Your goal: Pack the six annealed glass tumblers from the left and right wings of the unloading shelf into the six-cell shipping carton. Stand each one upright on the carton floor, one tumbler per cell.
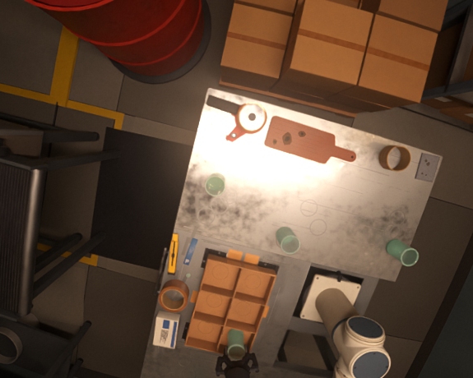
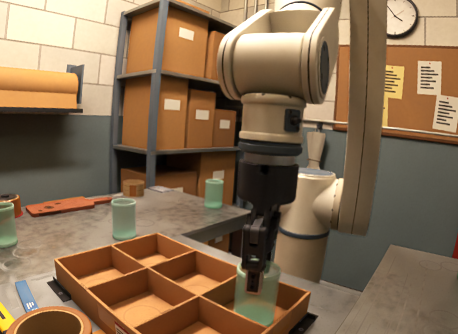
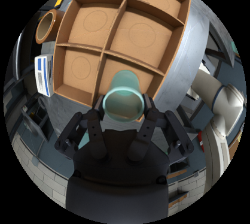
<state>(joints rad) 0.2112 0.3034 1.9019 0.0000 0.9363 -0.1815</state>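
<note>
The lower part of a pale green glass tumbler [image 2: 257, 290] is hidden behind the walls of the six-cell cardboard carton [image 2: 170, 285], where it stands upright in a corner cell at the end nearest the arm's wrist. The other five cells [image 3: 119, 30] are empty. Three more green tumblers stand on the steel shelf: one on the left wing [image 1: 215, 184], one near the middle [image 1: 288, 240] and one at the right edge [image 1: 403, 252]. My gripper [image 3: 124, 105] reaches straight down over the carton and is closed around the tumbler [image 3: 123, 101] in the corner cell.
Behind the shelf stand stacked cardboard boxes [image 1: 333, 45] and a red drum [image 1: 148, 28]. On the shelf lie a wooden paddle board [image 1: 304, 139], a tape dispenser [image 1: 249, 119] and a tape ring [image 1: 395, 157]. Beside the carton sit a tape roll [image 1: 173, 296] and a small box [image 1: 166, 329].
</note>
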